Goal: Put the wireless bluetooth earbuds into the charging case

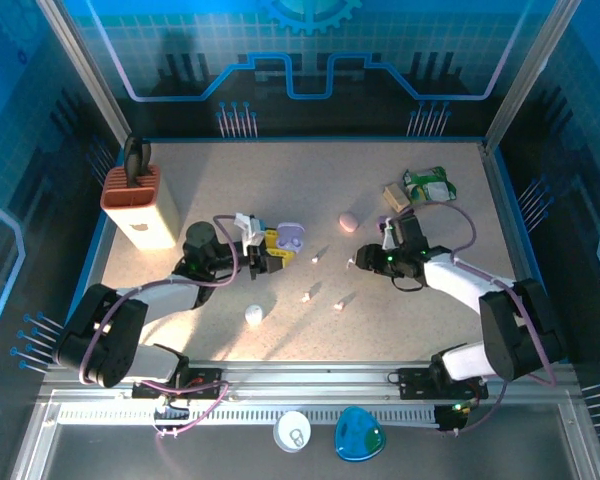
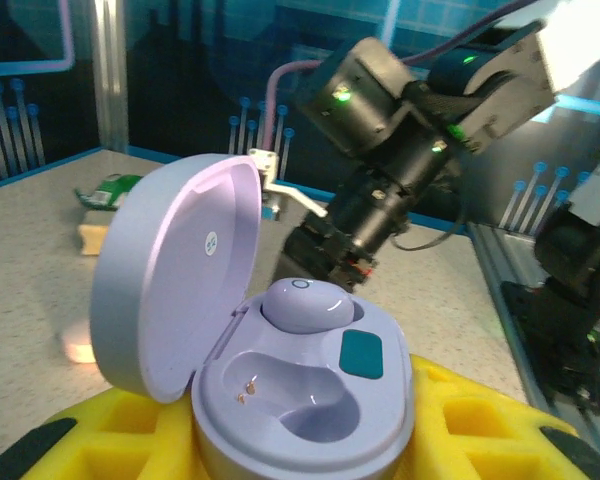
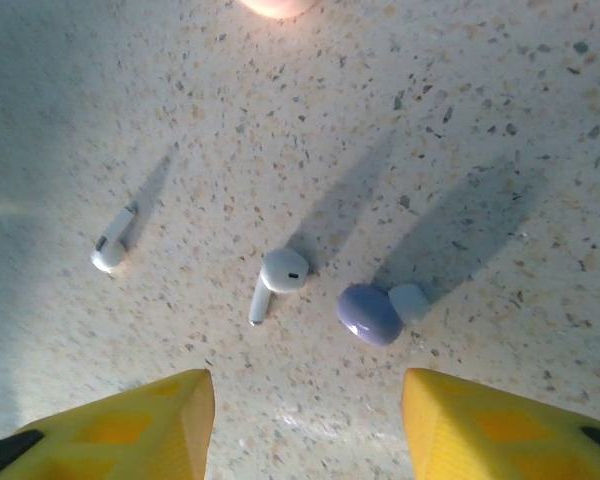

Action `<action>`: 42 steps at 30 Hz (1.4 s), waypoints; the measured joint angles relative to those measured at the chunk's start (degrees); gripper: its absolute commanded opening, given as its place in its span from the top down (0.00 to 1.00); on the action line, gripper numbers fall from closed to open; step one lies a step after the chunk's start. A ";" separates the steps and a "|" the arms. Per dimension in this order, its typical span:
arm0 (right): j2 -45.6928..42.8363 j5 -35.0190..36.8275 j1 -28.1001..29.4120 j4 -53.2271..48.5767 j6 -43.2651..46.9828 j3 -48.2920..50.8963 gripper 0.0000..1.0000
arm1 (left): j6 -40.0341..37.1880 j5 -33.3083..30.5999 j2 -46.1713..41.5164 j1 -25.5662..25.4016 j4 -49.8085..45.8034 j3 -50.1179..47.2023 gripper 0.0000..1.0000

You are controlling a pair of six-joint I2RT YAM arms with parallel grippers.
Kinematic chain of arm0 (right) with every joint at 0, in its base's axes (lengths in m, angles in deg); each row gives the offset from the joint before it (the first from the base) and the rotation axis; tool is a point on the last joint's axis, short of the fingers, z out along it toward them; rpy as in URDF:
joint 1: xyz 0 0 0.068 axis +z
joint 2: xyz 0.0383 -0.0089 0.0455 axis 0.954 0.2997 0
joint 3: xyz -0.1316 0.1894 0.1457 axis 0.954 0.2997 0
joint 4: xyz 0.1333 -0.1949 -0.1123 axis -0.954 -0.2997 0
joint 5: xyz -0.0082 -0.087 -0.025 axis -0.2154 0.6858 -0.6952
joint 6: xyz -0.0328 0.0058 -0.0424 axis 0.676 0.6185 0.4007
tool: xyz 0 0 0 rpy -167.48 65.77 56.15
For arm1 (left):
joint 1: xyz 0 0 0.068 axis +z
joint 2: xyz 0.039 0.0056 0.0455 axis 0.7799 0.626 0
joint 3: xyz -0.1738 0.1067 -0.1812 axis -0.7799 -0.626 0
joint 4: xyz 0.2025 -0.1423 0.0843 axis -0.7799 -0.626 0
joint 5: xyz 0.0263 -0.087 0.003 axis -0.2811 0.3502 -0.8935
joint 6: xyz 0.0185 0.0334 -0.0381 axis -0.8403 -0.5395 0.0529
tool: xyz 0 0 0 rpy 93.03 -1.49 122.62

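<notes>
Right now my left gripper (image 2: 300, 445) is clamped on the lilac pebble-shaped plastic charging case (image 2: 310, 410), whose lid (image 2: 170, 285) stands open to the left, with one stubby lilac earbud (image 2: 302, 303) seated in the farther socket. My right gripper (image 3: 308, 425) hangs with its yellow fingers (image 3: 130, 425) apart over the speckled table (image 3: 480, 120); just past them a loose lilac earbud (image 3: 368, 314) lies with its long axis left to right, pale tip pointing right. Beside it a white stemmed plastic earbud (image 3: 277, 278) points its stem back toward the fingers and leftward, while a second white stemmed earbud (image 3: 110, 248) lies farther left, stem angled away.
</notes>
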 measured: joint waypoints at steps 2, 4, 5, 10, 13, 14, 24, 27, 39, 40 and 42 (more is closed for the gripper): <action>0.63 5.81 3.61 -5.99 4.04 -4.74 0.46 | 1.38 -0.76 0.00 1.53 1.88 -0.66 0.71; 2.60 11.41 6.93 -11.28 8.04 -10.10 0.47 | 2.73 -1.27 0.00 2.71 3.56 -1.51 0.71; 4.22 14.43 8.55 -13.90 10.10 -13.07 0.47 | 3.23 -1.44 0.00 3.17 4.20 -1.86 0.71; 13.64 26.27 13.64 -24.87 16.98 -23.08 0.55 | 5.20 -2.19 0.00 4.02 6.54 -2.45 0.71; 19.58 32.09 15.67 -30.32 19.26 -26.77 0.58 | 5.70 -2.34 -0.04 4.17 6.93 -2.47 0.71; 21.27 33.81 16.33 -31.95 19.80 -27.78 0.59 | 5.73 -2.36 -0.13 4.26 6.95 -2.49 0.71; 29.75 42.69 19.37 -37.77 22.82 -33.68 0.66 | 5.73 -2.36 -0.59 4.55 7.61 -2.56 0.71; 31.39 43.58 19.39 -37.90 23.08 -34.56 0.68 | 5.73 -2.36 -0.59 4.55 7.74 -2.56 0.71; 34.14 43.87 19.85 -38.23 23.63 -35.63 0.68 | 5.73 -2.36 -0.59 4.55 7.72 -2.56 0.71; 34.14 43.89 19.85 -38.25 23.61 -35.63 0.68 | 5.70 -2.36 -0.59 4.55 7.72 -2.56 0.71; 34.16 43.98 19.85 -38.51 23.61 -35.63 0.68 | 5.73 -2.36 -0.59 4.55 7.72 -2.56 0.71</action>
